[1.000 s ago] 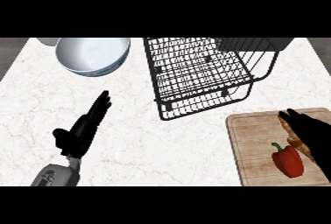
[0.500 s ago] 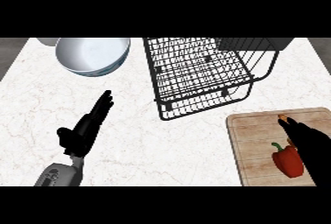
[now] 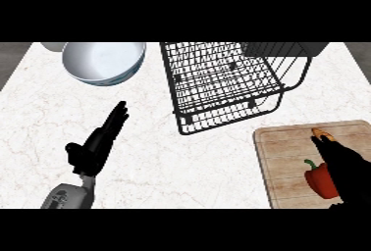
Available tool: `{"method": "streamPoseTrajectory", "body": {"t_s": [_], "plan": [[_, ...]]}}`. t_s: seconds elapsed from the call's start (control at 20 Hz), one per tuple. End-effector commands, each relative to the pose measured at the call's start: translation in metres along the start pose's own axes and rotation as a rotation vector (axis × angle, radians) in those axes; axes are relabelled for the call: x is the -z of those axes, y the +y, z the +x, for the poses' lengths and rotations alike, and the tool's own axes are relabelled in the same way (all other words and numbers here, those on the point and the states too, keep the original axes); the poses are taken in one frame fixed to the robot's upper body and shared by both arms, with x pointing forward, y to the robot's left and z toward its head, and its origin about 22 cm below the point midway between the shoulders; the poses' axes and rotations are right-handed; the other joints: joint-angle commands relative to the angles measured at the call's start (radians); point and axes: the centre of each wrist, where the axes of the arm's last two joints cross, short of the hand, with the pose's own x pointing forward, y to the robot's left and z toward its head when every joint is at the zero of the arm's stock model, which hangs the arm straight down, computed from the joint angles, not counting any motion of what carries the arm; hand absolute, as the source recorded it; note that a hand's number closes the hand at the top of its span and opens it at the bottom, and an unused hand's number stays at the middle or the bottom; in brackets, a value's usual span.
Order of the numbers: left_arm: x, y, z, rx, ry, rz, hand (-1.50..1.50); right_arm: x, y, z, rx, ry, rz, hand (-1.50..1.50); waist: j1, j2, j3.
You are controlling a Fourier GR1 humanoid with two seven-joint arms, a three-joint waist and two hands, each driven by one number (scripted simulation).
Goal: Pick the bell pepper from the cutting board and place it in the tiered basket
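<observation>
A red bell pepper [image 3: 319, 180] with a green stem lies on the wooden cutting board [image 3: 286, 162] at the lower right. My right hand [image 3: 348, 164] is over the board, directly right of the pepper and partly covering it; its fingers look fairly straight and point toward the far edge of the board. The black wire tiered basket [image 3: 225, 83] stands at the top centre, just beyond the board. My left hand [image 3: 98, 142] rests open at the lower left, fingers straight and pointing up and to the right, holding nothing.
A pale blue-white bowl [image 3: 103, 62] sits at the top left of the white marble counter [image 3: 181, 162]. Something small and orange [image 3: 321, 132] lies on the board at my right fingertips. A grey object [image 3: 52, 46] peeks in beside the bowl.
My right hand has slid left and lower over the board, closing on the pepper. The left hand has barely shifted.
</observation>
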Motion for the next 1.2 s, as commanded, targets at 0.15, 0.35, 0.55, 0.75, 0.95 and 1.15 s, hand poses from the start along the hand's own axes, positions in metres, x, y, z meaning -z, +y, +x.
{"method": "streamPoseTrajectory", "body": {"t_s": [0.15, 0.35, 0.55, 0.75, 0.95, 1.15], "plan": [[-0.009, 0.012, 0.004, 0.006, 0.006, 0.006, 0.0, 0.024, 0.033, -0.023, -0.019, 0.066, 0.026, -1.5, 0.0, 0.0, 0.0], [-0.004, 0.018, -0.007, 0.005, 0.003, 0.006, 0.0, 0.043, 0.023, -0.031, 0.0, 0.06, 0.043, -1.5, 0.001, 0.001, 0.0], [0.0, 0.005, -0.001, 0.015, 0.002, -0.01, 0.0, 0.028, 0.045, -0.02, 0.024, 0.04, 0.053, -1.5, -0.002, 0.0, 0.0], [-0.01, 0.008, 0.001, 0.006, -0.013, -0.009, 0.0, 0.046, 0.051, -0.015, 0.017, 0.039, 0.048, -1.5, 0.003, 0.0, 0.0], [-0.005, 0.012, -0.005, 0.015, 0.003, 0.012, 0.0, 0.042, 0.047, -0.017, 0.12, -0.096, -0.054, 1.5, -0.001, 0.0, 0.0], [0.007, -0.005, -0.013, 0.003, -0.014, 0.007, 0.0, 0.046, 0.04, -0.021, 0.094, -0.12, -0.058, 1.5, -0.002, 0.001, 0.0]]}}
